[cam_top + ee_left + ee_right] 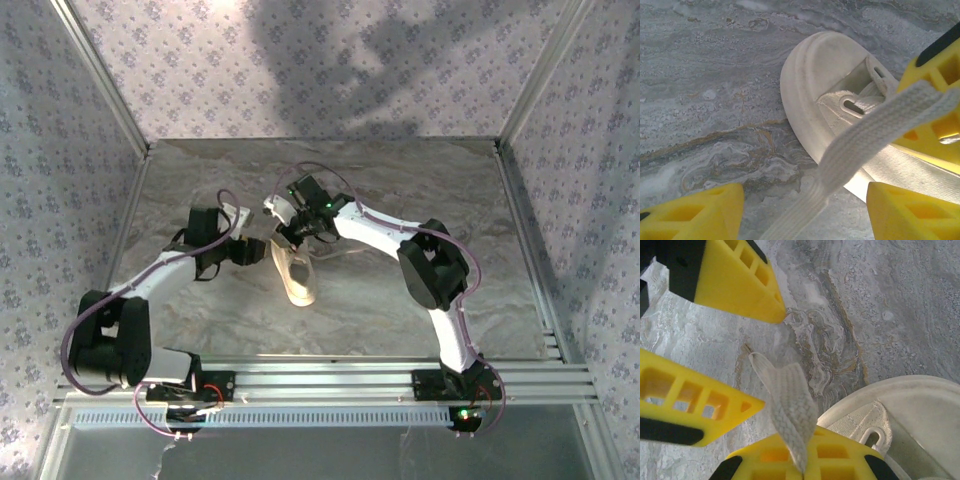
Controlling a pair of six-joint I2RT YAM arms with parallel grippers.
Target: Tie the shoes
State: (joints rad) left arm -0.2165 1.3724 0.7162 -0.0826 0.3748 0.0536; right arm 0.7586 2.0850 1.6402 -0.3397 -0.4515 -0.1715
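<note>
The cream-white shoe (297,278) lies on the marbled table between both arms, its rounded end (812,75) in the left wrist view. One flat white lace (875,130) rises from it. My right gripper (802,467) is shut on this lace (785,395) just above the shoe (910,415), and a short free end sticks out past its fingers. My left gripper (805,200) is open, its yellow fingers (695,215) standing either side of the lace without touching it. Seen from above, the left gripper (258,250) and the right gripper (283,222) meet at the shoe's far end.
The grey marbled table top (400,190) is walled by patterned panels at the back and sides. An aluminium rail (330,380) with both arm bases runs along the near edge. A second lace (335,255) trails right of the shoe.
</note>
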